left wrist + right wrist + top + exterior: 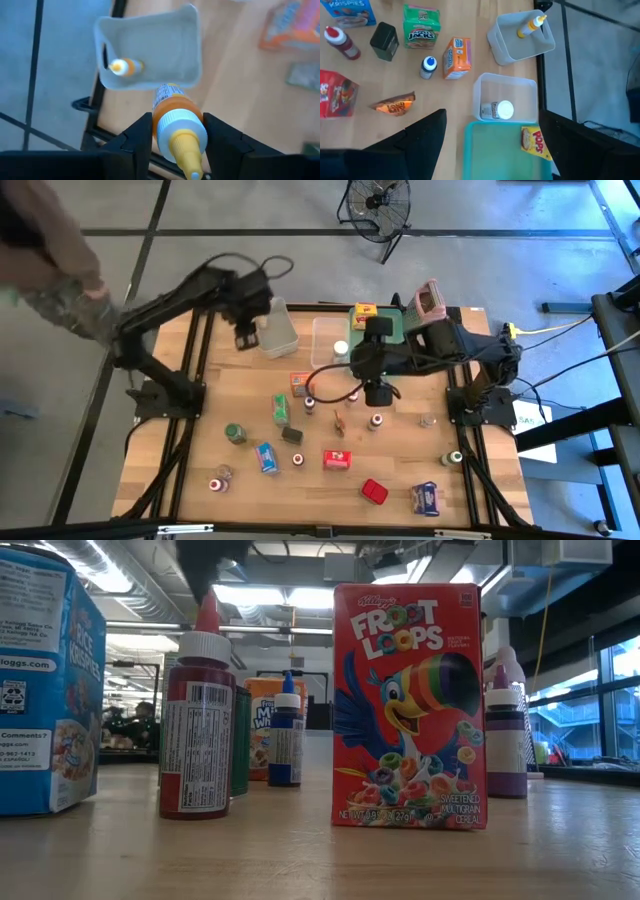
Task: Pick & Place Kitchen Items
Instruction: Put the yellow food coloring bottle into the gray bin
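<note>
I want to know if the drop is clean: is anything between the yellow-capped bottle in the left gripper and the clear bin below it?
Nothing visible blocks it. The left gripper holds the yellow-capped bottle above the clear bin, whose top is open. One small yellow bottle already lies inside against one wall, leaving most of the floor free.

Wooden table (400, 450), scattered kitchen items (337, 459)
</note>
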`<state>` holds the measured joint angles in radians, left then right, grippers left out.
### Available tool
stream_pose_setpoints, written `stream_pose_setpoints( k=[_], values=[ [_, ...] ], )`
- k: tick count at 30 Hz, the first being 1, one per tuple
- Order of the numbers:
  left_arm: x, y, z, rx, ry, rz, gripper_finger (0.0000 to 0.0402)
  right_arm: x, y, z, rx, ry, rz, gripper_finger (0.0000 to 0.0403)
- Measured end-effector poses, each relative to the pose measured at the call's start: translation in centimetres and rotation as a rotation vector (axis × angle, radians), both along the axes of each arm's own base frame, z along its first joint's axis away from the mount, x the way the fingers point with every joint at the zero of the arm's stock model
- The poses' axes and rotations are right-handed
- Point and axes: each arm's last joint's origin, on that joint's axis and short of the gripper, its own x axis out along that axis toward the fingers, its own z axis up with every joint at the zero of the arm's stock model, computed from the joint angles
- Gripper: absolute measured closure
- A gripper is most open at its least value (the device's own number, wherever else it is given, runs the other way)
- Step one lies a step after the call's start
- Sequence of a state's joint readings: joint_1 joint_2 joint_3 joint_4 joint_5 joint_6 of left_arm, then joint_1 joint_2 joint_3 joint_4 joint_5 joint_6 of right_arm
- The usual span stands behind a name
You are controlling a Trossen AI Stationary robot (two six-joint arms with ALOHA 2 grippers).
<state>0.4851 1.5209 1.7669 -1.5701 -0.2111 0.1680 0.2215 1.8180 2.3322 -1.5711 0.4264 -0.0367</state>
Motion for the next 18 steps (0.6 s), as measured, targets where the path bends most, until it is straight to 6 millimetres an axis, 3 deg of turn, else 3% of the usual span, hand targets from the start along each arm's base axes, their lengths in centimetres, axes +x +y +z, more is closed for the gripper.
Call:
stream_pose_setpoints(
  k=[5,11,18],
  values=[
    [1.8,4.3,-0.6,-0.020,0.013,0.037,0.0257,-0.1,-0.9,0.2,-0.027,0.016,0.035,0.0082],
    [3.9,9.1,-3.3,-0.048,-0.062,0.085,0.0258,-0.6,-2.2,0.8,-0.039,0.008,0.020,0.0082],
    [4.5,12.6,-6.6,-0.084,-0.027,0.155,0.0258,-0.6,-3.3,0.8,-0.040,0.014,0.004,0.0082]
  ],
)
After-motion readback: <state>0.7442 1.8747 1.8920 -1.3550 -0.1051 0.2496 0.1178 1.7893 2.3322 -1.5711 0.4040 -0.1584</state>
